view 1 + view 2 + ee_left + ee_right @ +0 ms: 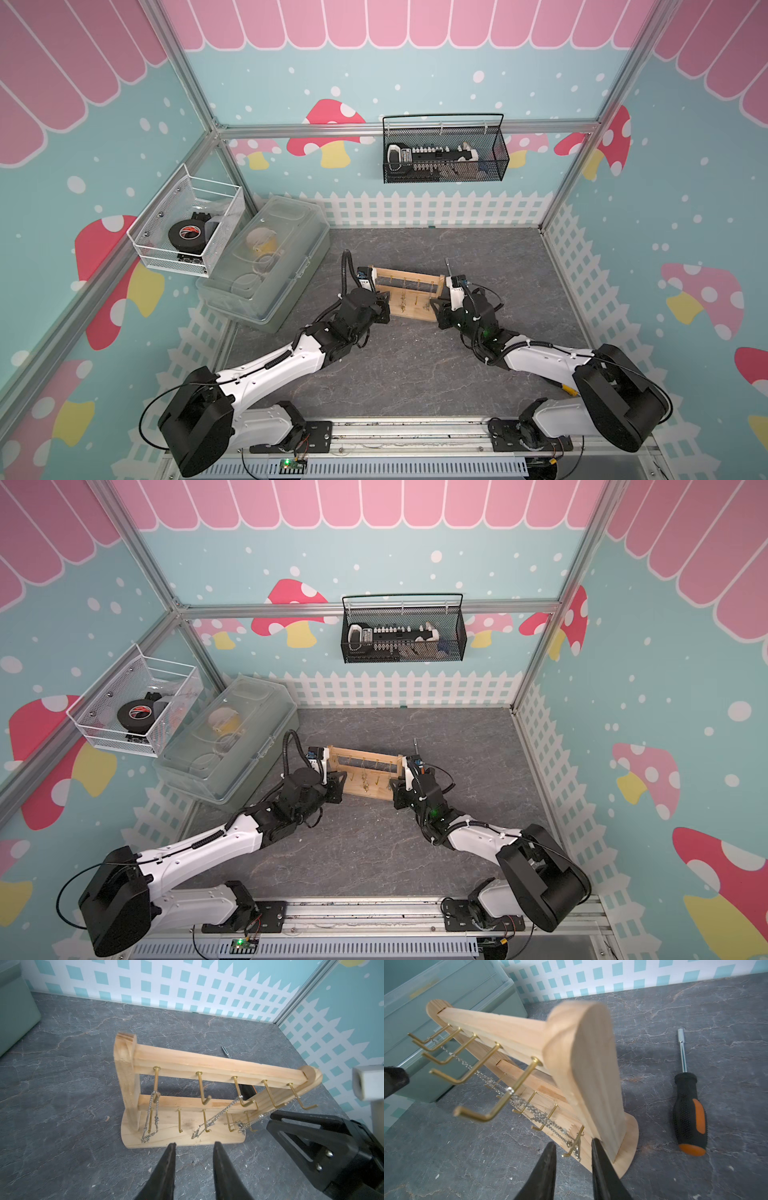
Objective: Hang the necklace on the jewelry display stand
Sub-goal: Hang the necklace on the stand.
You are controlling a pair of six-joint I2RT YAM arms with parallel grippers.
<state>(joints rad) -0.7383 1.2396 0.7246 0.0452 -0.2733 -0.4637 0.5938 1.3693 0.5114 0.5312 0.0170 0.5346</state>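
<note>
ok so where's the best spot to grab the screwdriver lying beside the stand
Take the screwdriver by its thick black-and-orange handle, coming straight down from above with the jaws across its width. It lies flat on the table, clear of the stand, and the thin metal shaft would probably slip.

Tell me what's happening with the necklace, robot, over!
Left gripper, right gripper: open, empty, one at each end of the stand. Necklace draped across its hooks. Screwdriver lies beside the stand, apart.
</note>
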